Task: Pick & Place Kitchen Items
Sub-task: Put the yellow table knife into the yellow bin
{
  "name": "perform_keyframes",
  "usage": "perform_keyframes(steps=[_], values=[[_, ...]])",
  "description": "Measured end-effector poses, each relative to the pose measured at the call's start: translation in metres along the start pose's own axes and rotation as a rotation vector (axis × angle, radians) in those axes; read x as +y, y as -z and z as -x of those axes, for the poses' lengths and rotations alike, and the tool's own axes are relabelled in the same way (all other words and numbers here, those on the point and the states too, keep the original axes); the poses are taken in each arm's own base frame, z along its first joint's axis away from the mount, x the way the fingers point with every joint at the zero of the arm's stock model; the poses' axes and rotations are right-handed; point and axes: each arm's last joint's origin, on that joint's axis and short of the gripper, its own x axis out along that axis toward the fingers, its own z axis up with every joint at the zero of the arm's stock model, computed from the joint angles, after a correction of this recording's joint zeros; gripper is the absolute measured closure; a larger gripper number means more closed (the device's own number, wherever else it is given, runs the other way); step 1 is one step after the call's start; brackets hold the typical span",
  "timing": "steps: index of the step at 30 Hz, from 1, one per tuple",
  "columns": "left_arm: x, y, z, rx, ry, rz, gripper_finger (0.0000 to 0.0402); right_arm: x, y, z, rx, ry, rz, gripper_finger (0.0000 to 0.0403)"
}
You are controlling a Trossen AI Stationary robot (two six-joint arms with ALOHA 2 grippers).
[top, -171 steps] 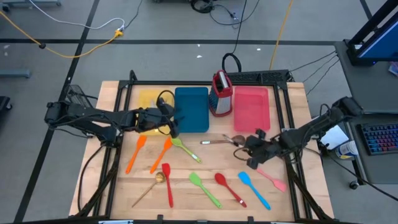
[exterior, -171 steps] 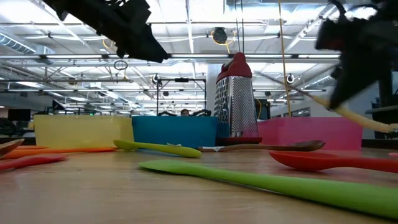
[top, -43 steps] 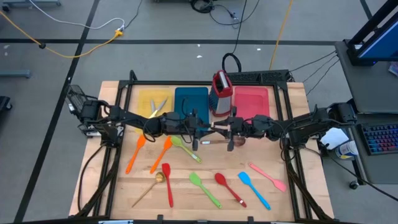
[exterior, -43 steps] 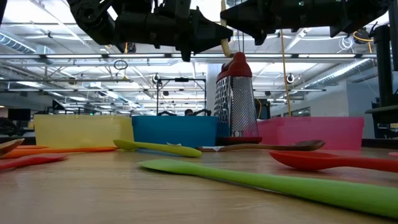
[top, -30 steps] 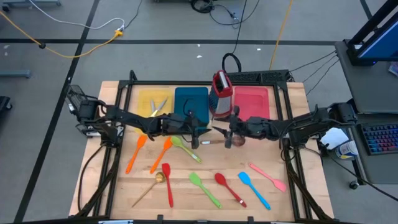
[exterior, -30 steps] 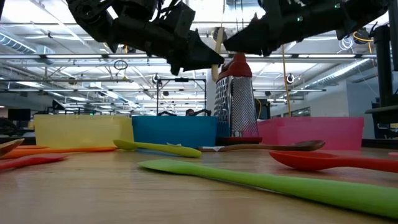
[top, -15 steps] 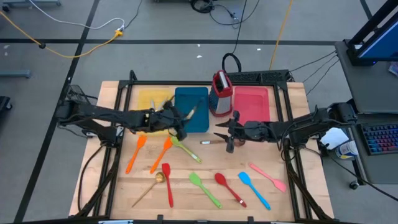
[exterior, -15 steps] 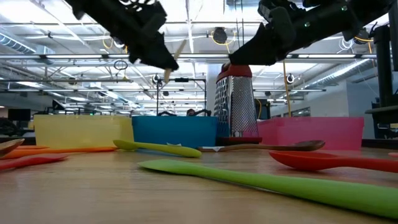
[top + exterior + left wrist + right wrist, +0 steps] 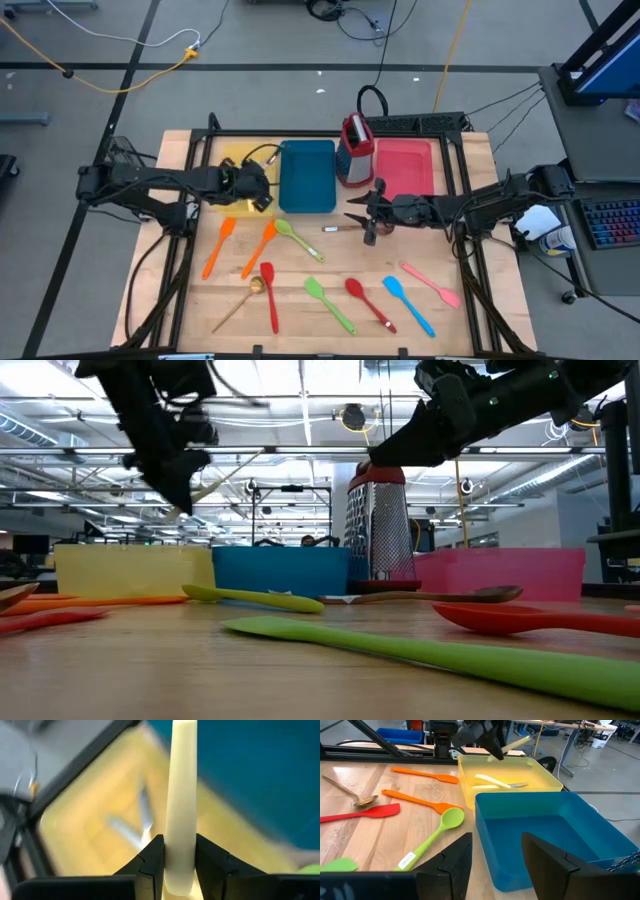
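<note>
The left end effector [image 9: 172,865] is clamped on a cream-handled utensil [image 9: 181,795] above the yellow tray [image 9: 240,160], where 2 cutlery pieces [image 9: 495,782] already lie below it. Lower before releasing. The right end effector [image 9: 362,222] waits with fingers spread, empty.

Cream handle [image 9: 181,795]: working end cut off; yellow tray [image 9: 95,827] contents blurred.

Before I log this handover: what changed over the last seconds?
The right gripper passed a cream-handled utensil to the left gripper mid-table and opened. The left carried it back over the yellow tray, where cutlery already lies. The utensils on the table stayed put.
</note>
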Motion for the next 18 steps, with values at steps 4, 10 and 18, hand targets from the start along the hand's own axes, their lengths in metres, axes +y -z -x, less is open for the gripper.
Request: perform_keyframes(steps=[4,10,18], values=[[0.011,0.009,-0.011,0.118,-0.013,0.061,0.0313,0.000,0.000,0.000,-0.001,0.000,0.000,0.0237],[0.024,0.032,-0.037,0.253,-0.025,0.124,0.0312,0.000,0.000,0.000,-0.001,0.000,-0.001,0.0237],[0.036,0.052,-0.058,0.360,0.001,0.180,0.0312,0.000,0.000,0.000,-0.004,0.000,-0.001,0.0236]])
